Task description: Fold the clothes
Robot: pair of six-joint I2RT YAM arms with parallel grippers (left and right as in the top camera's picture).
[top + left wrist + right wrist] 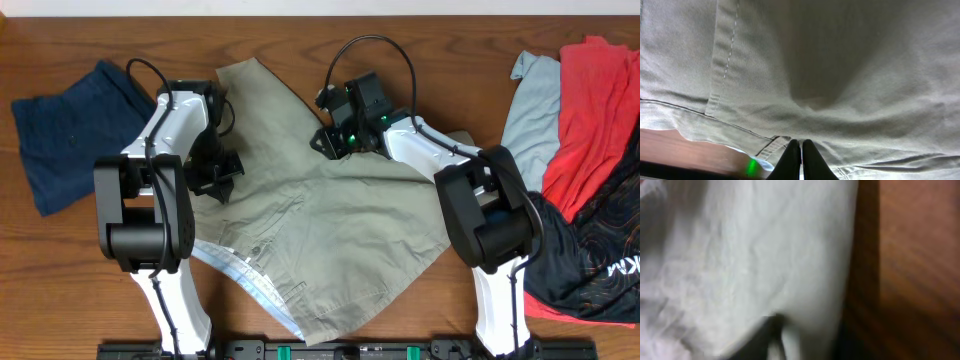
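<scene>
While the khaki shorts (330, 230) lay spread on the table (420, 40) between both arms, the left gripper (801, 159) was shut and empty above them. Right gripper (338, 140): closing on their edge, not yet gripping. Risk: a thin pinch slips or an uneven pull skews the fold.

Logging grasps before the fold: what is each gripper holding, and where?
Left gripper is shut and empty above the khaki shorts; the right gripper is closing on their edge, not yet gripping.
</scene>
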